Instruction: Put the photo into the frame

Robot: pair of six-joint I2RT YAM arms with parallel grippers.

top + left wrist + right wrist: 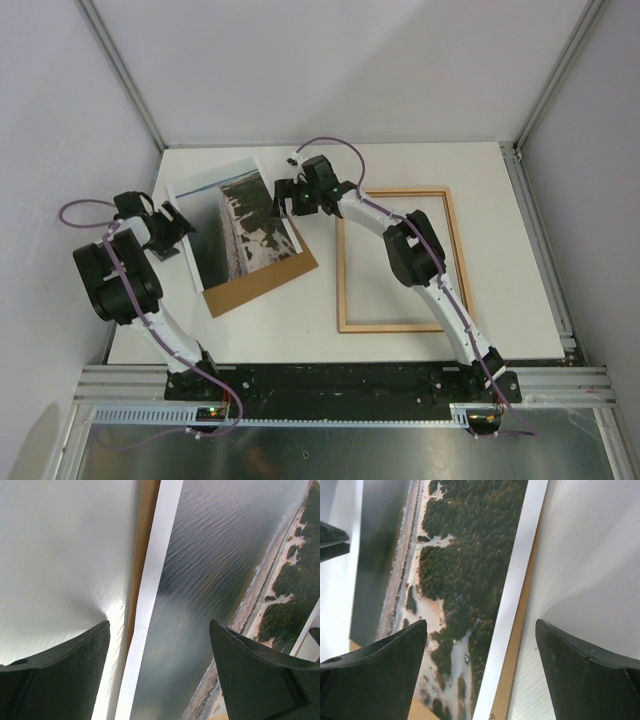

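Note:
The photo [235,222], an aerial coastline print with a white border, lies tilted on a brown backing board at the left of the table. The empty wooden frame [402,260] lies flat to the right, paler side up. My left gripper [178,225] is open, its jaws astride the photo's left white border [150,585]. My right gripper [283,195] is open, its jaws astride the photo's right border [520,575]. The photo shows as grey water in the left wrist view [215,560] and as dark land in the right wrist view [470,545].
The brown backing board [268,278] sticks out under the photo towards the front, and its edge shows in both wrist views [142,535] [517,640]. White walls and metal posts enclose the table. My right arm crosses above the frame.

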